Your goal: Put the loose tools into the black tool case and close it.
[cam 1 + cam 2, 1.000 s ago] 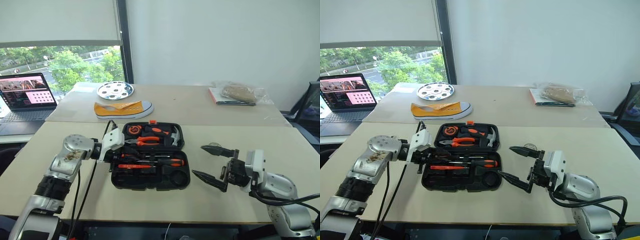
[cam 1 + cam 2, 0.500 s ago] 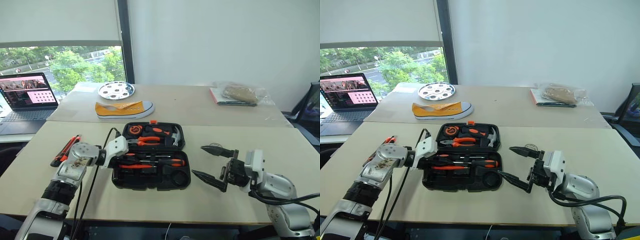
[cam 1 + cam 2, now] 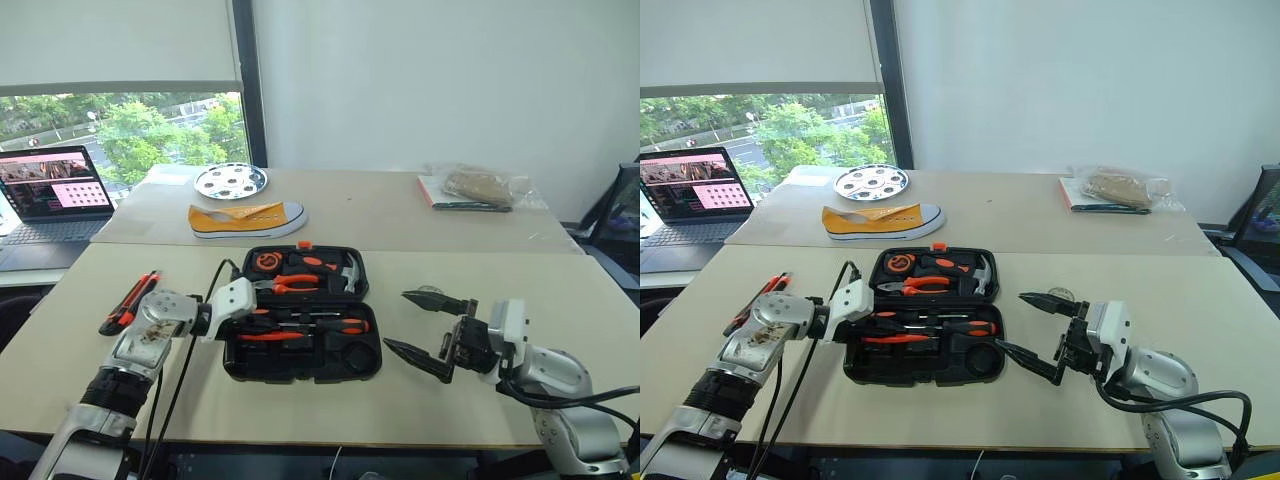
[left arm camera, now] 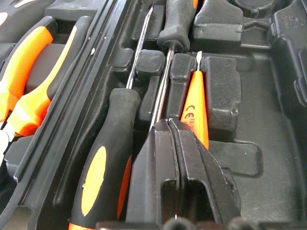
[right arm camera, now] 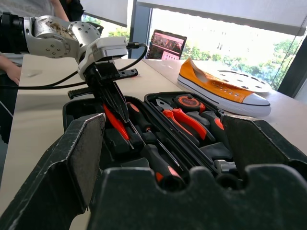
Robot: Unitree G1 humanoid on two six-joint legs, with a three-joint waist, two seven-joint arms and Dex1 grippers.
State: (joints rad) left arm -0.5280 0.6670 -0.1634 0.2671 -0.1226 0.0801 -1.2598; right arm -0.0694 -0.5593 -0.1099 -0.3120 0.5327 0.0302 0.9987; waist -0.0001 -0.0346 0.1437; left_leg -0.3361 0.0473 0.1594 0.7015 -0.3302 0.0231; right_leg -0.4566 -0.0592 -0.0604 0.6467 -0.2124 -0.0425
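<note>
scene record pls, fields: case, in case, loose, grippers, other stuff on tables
case: black tool case open, flat on the near table
in case: two black-and-orange screwdrivers, small orange tester screwdriver in the front half; orange-handled pliers in the rear half
loose: orange-black utility knife on the table left of the case
left gripper: shut, tips down in the front half beside the tester
right gripper: open, right of the case, holding nothing
other: yellow shoe, plate, laptop
</note>
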